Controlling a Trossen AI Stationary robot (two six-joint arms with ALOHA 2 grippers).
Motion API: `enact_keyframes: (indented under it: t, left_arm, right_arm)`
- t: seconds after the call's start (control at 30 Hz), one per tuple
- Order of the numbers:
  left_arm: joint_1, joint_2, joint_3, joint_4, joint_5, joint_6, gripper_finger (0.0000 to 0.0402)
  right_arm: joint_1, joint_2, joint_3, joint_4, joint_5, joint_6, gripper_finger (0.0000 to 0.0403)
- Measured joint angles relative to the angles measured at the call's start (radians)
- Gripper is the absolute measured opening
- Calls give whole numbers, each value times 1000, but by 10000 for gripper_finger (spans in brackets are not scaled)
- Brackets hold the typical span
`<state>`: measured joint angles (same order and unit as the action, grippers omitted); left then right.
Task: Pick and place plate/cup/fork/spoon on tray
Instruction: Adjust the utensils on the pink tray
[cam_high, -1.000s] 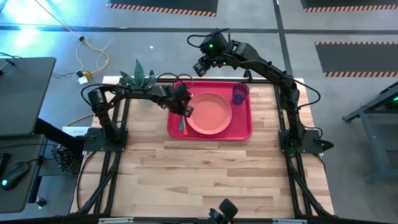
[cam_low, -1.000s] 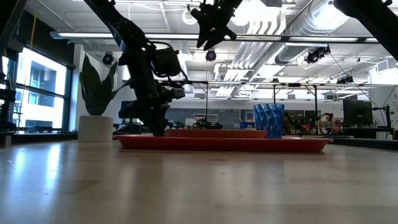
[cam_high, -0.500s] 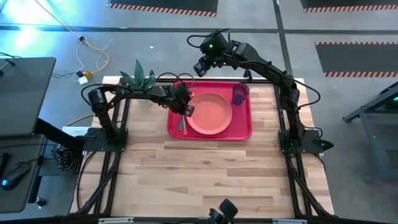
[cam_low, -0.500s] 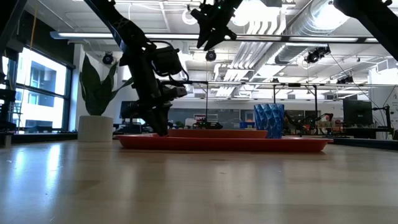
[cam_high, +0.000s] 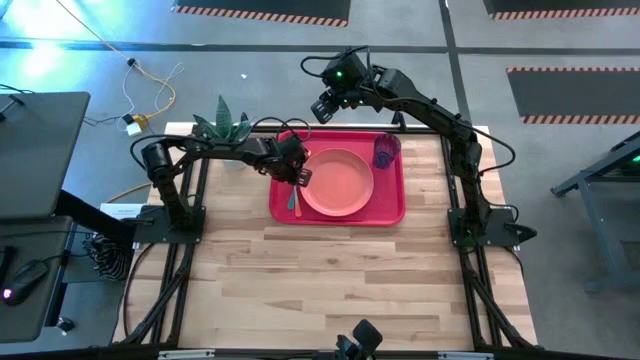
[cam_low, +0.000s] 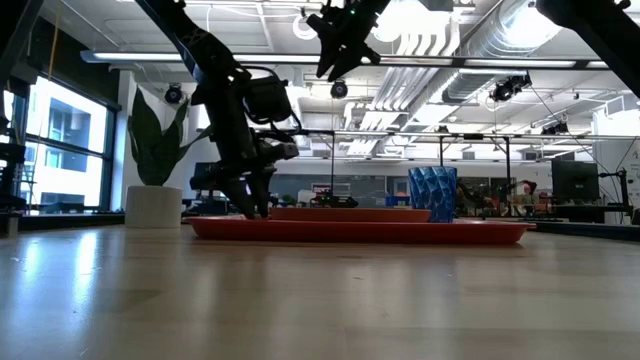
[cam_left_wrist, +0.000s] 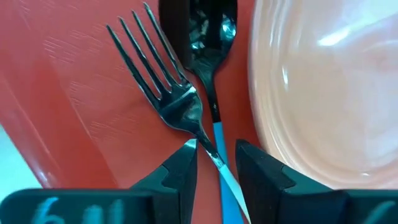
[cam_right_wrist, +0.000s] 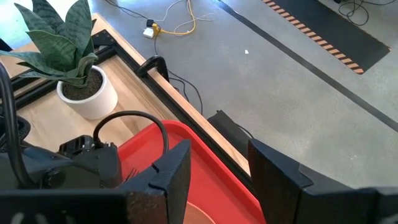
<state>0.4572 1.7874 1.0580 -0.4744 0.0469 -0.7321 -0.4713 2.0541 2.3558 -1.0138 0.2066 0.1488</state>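
Observation:
The red tray (cam_high: 390, 205) lies at the table's far middle. On it rest the salmon-pink plate (cam_high: 340, 182), the blue-purple cup (cam_high: 386, 150) upright at the far right corner, and left of the plate the fork (cam_left_wrist: 168, 93) and the spoon (cam_left_wrist: 208, 37), lying flat side by side with their handles crossing. My left gripper (cam_left_wrist: 216, 155) is open, low over the tray. Its fingers stand on either side of the fork's neck and the spoon's teal handle. My right gripper (cam_right_wrist: 217, 162) is open and empty, high above the middle of the tray's far edge.
A potted plant (cam_high: 222, 125) in a white pot stands at the table's far left corner, behind my left arm. The near half of the wooden table (cam_high: 330, 280) is bare wood. The table's black frame rail runs along the far edge (cam_right_wrist: 186, 118).

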Motion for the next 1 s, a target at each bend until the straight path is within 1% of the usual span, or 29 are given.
enact_keyframes:
  t: [0.17, 0.3, 0.47, 0.8, 1.0]
  left_arm:
    - [0, 0, 0, 0, -19, -17, 102]
    - [0, 28, 0, -1, -30, -29, 102]
    - [0, 61, 5, 11, -11, -52, 102]
    - [0, 57, 3, 7, -2, -68, 102]
    - [3, 57, 2, 4, 19, -70, 101]
  right_arm:
    - [0, 0, 0, 0, 0, 0, 149]
    - [0, 0, 0, 0, 0, 0, 149]
    - [0, 0, 0, 0, 0, 0, 149]
    - [0, 0, 0, 1, -13, -2, 149]
    - [0, 0, 0, 0, -13, -26, 149]
